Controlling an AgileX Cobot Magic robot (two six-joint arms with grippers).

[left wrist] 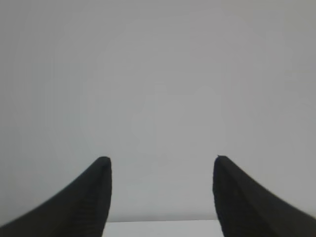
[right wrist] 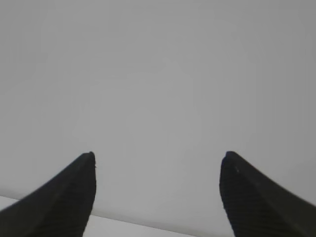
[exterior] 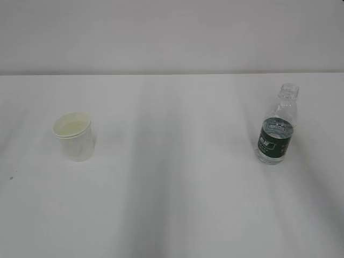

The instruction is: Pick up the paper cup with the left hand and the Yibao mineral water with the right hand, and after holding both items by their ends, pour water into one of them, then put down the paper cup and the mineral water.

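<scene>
White bench (exterior: 172, 215) fills most of the exterior view, and neither arm shows in it. The paper cup (exterior: 74, 136) stands upright at the middle left of that frame, mouth up. The water bottle (exterior: 277, 126) stands upright at the middle right, uncapped, well apart from the cup.

In the left wrist view the left hand (left wrist: 160, 160) has its fingers (left wrist: 94, 192) spread wide with nothing between them, aimed at a pale wall with only a strip of bench at the bottom edge. The right hand (right wrist: 158, 155) looks the same in its own view: fingers (right wrist: 247, 192) wider still and empty.

Judging by this, the task sits at its very start, before either pickup. The next move calls for both arms to drop and reach forward, the left lining its open fingers around the cup's wall, the right around the bottle, each gripping gently enough not to crush thin paper or soft plastic.
</scene>
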